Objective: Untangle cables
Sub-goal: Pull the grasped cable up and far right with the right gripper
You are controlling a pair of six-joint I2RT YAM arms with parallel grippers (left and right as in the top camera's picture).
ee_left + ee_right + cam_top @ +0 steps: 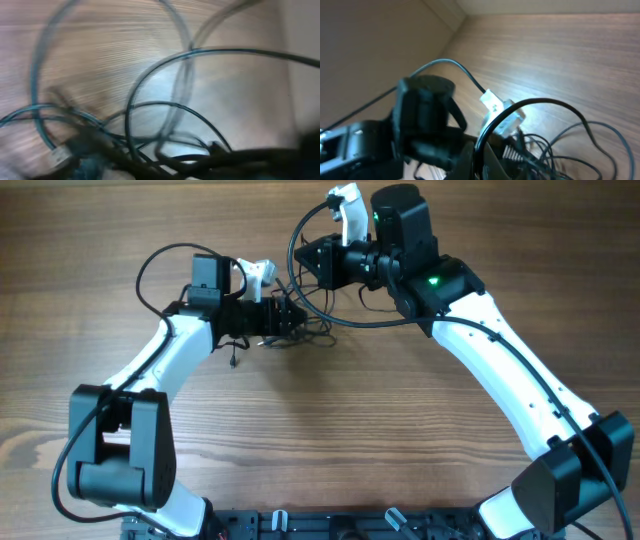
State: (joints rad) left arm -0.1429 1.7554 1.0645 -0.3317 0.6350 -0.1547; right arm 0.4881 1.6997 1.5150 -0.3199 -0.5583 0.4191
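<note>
The cables (308,330) hang bunched above the tabletop (400,430) right at the tip of the left end effector (283,320). It is the nearer of the two, though blur hides its fingers and I cannot tell how wide it stands. The right end effector (312,262) sits just beyond the bunch, on the side away from the robot's base, closed tight on what looks like one strand that loops down into the bunch. The coming pull likely runs along that near-far line; no container is in view.
</note>
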